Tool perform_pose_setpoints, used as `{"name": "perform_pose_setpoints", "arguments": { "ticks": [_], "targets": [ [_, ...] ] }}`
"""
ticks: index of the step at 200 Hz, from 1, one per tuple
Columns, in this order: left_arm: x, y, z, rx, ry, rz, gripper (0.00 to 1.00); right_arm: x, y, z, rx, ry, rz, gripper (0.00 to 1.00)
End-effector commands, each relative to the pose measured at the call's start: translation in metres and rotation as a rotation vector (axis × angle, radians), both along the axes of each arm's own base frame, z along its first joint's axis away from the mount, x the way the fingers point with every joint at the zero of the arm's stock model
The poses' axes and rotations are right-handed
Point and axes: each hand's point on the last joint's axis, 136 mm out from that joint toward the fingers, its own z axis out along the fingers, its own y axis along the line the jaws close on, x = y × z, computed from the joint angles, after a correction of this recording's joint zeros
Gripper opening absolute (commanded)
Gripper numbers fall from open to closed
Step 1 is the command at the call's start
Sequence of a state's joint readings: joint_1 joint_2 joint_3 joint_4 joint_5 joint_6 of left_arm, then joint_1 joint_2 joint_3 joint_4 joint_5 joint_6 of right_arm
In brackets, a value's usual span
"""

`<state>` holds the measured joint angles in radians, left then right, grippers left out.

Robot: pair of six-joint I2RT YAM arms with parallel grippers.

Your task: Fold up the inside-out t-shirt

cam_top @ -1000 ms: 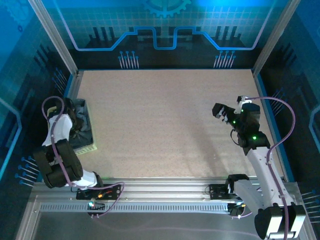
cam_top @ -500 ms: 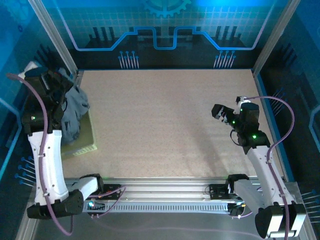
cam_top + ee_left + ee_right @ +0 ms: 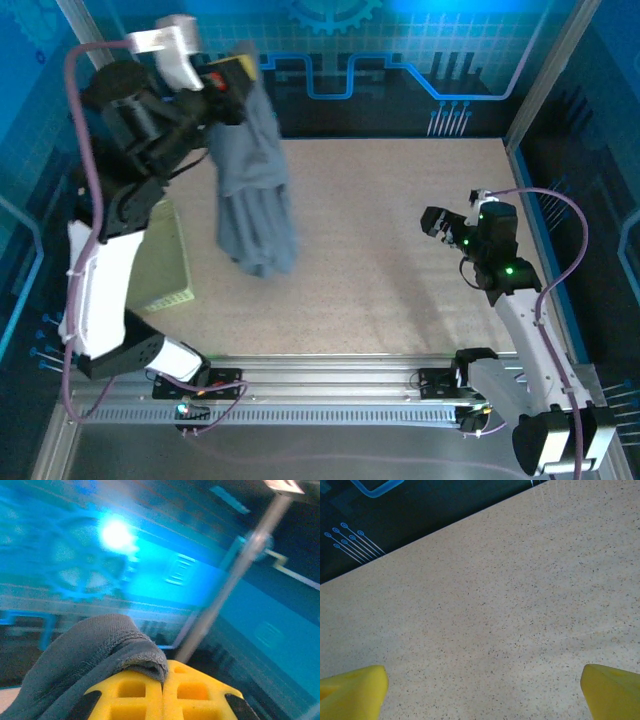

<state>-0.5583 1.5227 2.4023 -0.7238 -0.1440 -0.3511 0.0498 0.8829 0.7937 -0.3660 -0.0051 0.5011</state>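
The inside-out t-shirt [image 3: 255, 190], dark slate-grey, hangs bunched in the air over the left part of the table. My left gripper [image 3: 237, 78] is raised high at the back left and shut on its top end. In the left wrist view a stitched hem of the t-shirt [image 3: 85, 655] is pinched between the closed yellow fingers [image 3: 125, 692]. My right gripper [image 3: 437, 222] hovers over the right side of the table, open, with nothing between its yellow fingertips [image 3: 355, 687] but bare tabletop.
A pale yellow-green basket [image 3: 160, 260] stands at the table's left edge, partly behind the left arm. The speckled beige tabletop [image 3: 380, 250] stretches between the arms. Blue enclosure walls and metal posts [image 3: 110, 80] ring the table.
The left arm has lifted the t-shirt out of the basket and swung it up and rightward, so it now hangs over the table. The right arm has stayed still.
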Motion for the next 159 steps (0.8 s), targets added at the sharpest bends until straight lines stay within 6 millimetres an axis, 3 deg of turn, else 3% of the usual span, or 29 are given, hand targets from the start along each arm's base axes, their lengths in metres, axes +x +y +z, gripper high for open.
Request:
{"name": "perform_pose_setpoints", "arguments": {
  "ticks": [1, 14, 37, 59, 72, 89, 120, 138, 159],
  "targets": [
    [0.006, -0.057, -0.006, 0.067, -0.044, -0.107, 0.0, -0.002, 0.003, 0.009, -0.011, -0.005, 0.008, 1.0],
    [0.016, -0.089, -0.034, 0.088, 0.02, -0.168, 0.0, -0.003, 0.003, 0.009, -0.014, 0.005, 0.006, 1.0],
    [0.03, -0.129, -0.082, 0.092, 0.13, -0.264, 0.0, -0.004, 0.001, 0.007, -0.03, 0.015, 0.004, 1.0],
    [0.031, -0.141, -0.126, 0.153, 0.234, -0.303, 0.0, -0.004, -0.001, 0.007, -0.039, 0.015, -0.005, 1.0],
    [0.036, -0.122, -0.167, 0.212, 0.302, -0.205, 0.0, -0.003, 0.0, 0.006, -0.037, 0.016, 0.003, 1.0],
    [0.034, -0.079, -0.229, 0.214, 0.401, -0.076, 0.0, -0.001, 0.005, 0.002, -0.043, 0.025, 0.025, 1.0],
    [0.004, 0.007, -0.378, 0.097, 0.757, 0.101, 0.0, 0.009, 0.012, -0.018, -0.072, 0.096, 0.045, 1.0],
    [-0.022, 0.029, -0.442, 0.093, 0.9, 0.142, 0.0, 0.019, 0.024, -0.034, -0.084, 0.156, 0.076, 1.0],
    [-0.04, 0.038, -0.485, 0.095, 0.98, 0.163, 0.0, 0.039, 0.044, -0.041, -0.143, 0.199, 0.134, 0.99]
  ]
}}
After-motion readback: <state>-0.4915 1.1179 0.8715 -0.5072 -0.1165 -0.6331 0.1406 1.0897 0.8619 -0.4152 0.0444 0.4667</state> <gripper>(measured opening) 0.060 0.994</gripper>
